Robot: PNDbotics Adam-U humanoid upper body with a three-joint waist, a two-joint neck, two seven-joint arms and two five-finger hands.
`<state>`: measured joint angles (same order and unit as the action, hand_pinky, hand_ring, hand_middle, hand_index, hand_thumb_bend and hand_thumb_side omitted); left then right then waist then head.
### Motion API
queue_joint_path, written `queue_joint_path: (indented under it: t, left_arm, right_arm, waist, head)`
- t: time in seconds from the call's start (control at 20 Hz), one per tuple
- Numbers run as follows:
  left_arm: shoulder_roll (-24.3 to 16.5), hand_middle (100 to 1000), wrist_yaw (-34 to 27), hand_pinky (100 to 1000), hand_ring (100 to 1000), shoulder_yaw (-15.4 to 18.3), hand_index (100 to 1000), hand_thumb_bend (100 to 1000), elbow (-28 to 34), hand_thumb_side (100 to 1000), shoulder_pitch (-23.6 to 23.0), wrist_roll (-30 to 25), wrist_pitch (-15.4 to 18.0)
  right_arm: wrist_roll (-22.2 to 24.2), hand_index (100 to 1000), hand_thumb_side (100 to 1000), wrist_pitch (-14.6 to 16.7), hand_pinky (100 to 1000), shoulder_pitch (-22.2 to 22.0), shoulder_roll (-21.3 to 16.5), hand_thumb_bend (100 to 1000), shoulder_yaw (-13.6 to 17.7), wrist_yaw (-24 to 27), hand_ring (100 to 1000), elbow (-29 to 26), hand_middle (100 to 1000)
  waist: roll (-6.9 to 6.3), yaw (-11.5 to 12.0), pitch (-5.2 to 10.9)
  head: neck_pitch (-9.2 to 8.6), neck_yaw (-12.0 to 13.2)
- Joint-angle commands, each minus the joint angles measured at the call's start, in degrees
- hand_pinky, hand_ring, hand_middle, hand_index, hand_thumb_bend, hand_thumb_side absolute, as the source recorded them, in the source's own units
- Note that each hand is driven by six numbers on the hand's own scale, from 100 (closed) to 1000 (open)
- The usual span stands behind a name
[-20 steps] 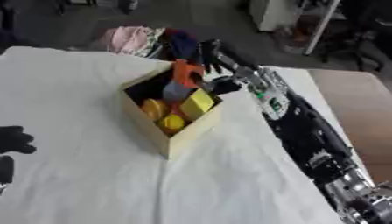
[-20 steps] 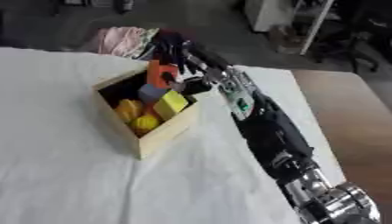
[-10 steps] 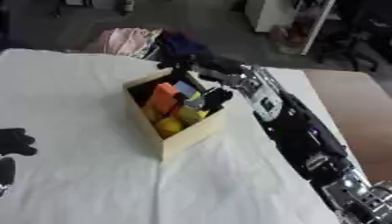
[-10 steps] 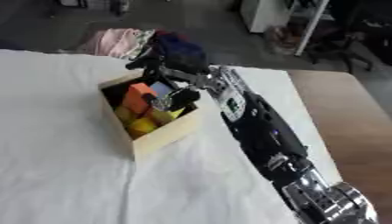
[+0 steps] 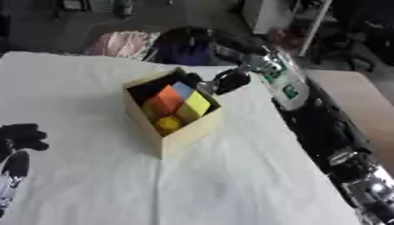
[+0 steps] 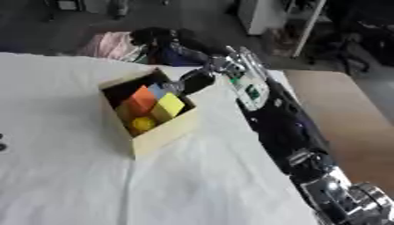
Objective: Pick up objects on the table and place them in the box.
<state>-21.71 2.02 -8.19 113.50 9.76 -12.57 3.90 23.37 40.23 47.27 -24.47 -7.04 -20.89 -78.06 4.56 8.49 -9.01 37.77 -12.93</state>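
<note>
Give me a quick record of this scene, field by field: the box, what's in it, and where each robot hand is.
box: tan open box on the white tablecloth
contents: orange block, yellow block, blue piece, yellow round piece
right robot hand: at the box's far right rim, fingers blurred
left robot hand: idle at the left edge of the left eye view
behind table: pink cloth, dark bundle

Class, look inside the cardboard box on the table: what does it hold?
Inside the cardboard box lie an orange block, a yellow block, a blue piece and a small yellow round thing. Whatever lies beneath them is covered.
</note>
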Motion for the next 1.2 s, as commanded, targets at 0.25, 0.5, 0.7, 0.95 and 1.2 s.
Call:
queue_joint_path:
  t: [0.25, 0.5, 0.7, 0.95, 1.2]
  left_arm:
    - [-0.6, 683, -0.7, 826, 686, 1.4, 827, 100, 1.1, 535, -2.3, 2.5, -0.2]
    - [0.8, 687, -1.5, 823, 685, 1.6, 825, 100, 0.5, 545, -4.5, 4.2, -0.2]
    - [1.2, 691, -1.9, 823, 688, 1.6, 826, 100, 0.4, 546, -5.0, 4.5, 0.6]
    - [1.6, 694, -2.5, 822, 691, 1.6, 827, 100, 0.0, 549, -4.8, 4.5, 1.2]
    - [2.3, 695, -3.1, 821, 692, 2.0, 825, 100, -0.6, 555, -4.9, 5.0, 1.3]
  right_arm:
    - [-6.8, 836, 221, -10.1, 569, -9.0, -3.2, 100, 5.4, 18.0, 659, -13.8, 764]
    - [-9.7, 827, 412, -16.7, 560, -19.1, 0.4, 100, 9.5, 23.2, 650, -20.6, 749]
    - [-8.9, 824, 497, -20.3, 551, -24.9, 4.1, 100, 11.5, 23.9, 632, -24.4, 745]
    - [-8.3, 817, 511, -24.2, 540, -30.2, 8.8, 100, 13.4, 25.0, 618, -27.6, 736]
    - [-6.9, 811, 531, -28.9, 533, -35.4, 13.7, 100, 14.6, 26.8, 609, -29.4, 728]
  waist:
    - [-1.55, -3.6, 3.50]
    - [-1.70, -6.7, 5.73]
    - [-1.77, -7.7, 6.64]
    - [-1.50, -8.1, 6.95]
    - [-1.60, -7.8, 7.82]
  head:
    - [2.91, 3.7]
    - [5.28, 5.4]
    - [6.25, 7.0]
    - [6.34, 8.0]
    - [6.34, 8.6]
